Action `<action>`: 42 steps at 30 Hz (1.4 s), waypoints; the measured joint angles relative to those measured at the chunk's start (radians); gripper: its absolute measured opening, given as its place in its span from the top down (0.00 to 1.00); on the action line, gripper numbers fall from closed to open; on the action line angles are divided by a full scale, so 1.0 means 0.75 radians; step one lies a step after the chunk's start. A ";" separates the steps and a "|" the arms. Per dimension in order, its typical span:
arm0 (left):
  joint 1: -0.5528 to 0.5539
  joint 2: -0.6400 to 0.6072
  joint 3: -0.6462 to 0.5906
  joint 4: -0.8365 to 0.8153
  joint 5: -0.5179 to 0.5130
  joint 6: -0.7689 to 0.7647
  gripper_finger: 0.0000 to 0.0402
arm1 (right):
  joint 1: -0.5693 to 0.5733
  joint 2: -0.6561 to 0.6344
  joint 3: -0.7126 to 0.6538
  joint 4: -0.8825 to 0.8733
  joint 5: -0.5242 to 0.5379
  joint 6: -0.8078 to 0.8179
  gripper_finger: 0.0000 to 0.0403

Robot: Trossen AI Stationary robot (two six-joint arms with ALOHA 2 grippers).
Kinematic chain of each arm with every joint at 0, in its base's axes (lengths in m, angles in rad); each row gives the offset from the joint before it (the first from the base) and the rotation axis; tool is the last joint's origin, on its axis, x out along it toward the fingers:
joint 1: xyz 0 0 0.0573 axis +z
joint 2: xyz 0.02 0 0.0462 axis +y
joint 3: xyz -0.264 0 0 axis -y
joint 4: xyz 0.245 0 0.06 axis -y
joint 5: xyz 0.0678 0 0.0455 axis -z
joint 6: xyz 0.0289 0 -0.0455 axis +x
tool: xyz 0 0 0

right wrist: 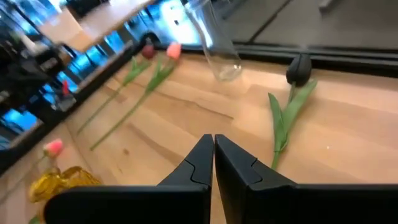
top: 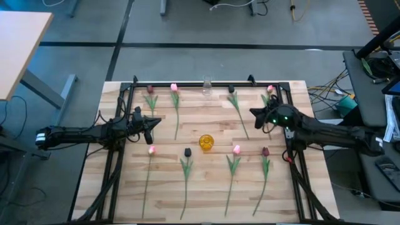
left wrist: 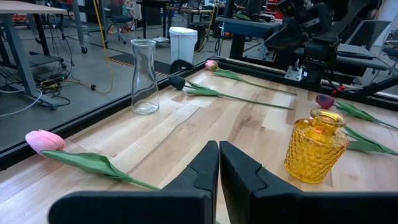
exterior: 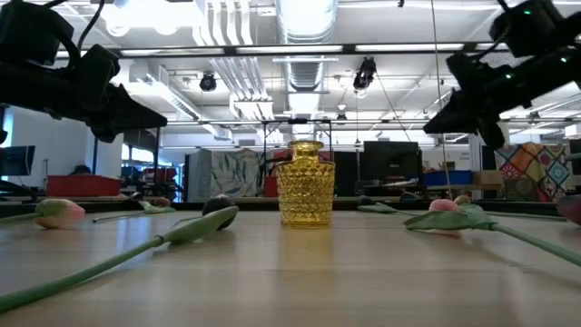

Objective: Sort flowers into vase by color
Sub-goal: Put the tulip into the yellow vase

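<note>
Several artificial tulips lie flat on the wooden table in two rows. The far row includes a maroon head (top: 150,89) and a pink head (top: 174,87). The near row includes a pink head (top: 152,149) and a black head (top: 187,152). A yellow glass vase (top: 206,142) stands upright at the table's centre, and a clear glass vase (top: 207,84) stands at the far edge. My left gripper (top: 153,123) (left wrist: 217,168) hovers shut, left of the yellow vase (left wrist: 316,146). My right gripper (top: 253,114) (right wrist: 213,155) hovers shut near a black tulip (right wrist: 300,68).
Black frame rails (top: 119,125) run along the table's left, right and far sides, under both arms. Bare wood lies between the two flower rows around the yellow vase. A separate desk (top: 19,44) stands off the table's far left.
</note>
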 joint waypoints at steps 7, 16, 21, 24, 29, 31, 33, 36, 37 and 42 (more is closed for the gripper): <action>0.000 0.000 0.000 0.000 0.000 0.000 1.00 | -0.005 0.293 0.297 -0.251 -0.079 -0.057 0.98; 0.000 0.000 0.000 0.001 0.000 0.000 1.00 | -0.078 0.666 0.602 -0.413 -0.175 0.070 0.98; 0.000 0.000 0.000 0.022 0.000 0.000 1.00 | -0.126 0.851 0.764 -0.489 -0.272 0.039 0.98; 0.000 0.000 0.000 0.061 0.000 -0.001 1.00 | -0.163 0.943 0.851 -0.522 -0.305 0.005 0.98; 0.000 -0.001 0.000 0.154 0.000 -0.021 1.00 | -0.231 1.082 0.988 -0.650 -0.416 -0.062 0.96; 0.000 -0.001 0.000 0.181 0.000 -0.025 1.00 | -0.245 1.137 1.040 -0.706 -0.417 -0.094 0.93; 0.000 0.006 0.001 0.207 -0.004 -0.025 1.00 | -0.249 1.195 1.093 -0.762 -0.417 -0.125 0.90; 0.000 0.023 0.002 0.198 -0.035 -0.025 1.00 | -0.250 1.287 1.168 -0.826 -0.417 -0.141 0.83; 0.000 0.033 0.002 0.201 -0.037 -0.025 1.00 | -0.250 1.322 1.191 -0.858 -0.418 -0.142 0.80; 0.002 0.088 0.002 0.200 -0.089 -0.105 1.00 | -0.251 1.430 1.271 -1.035 -0.399 -0.203 0.69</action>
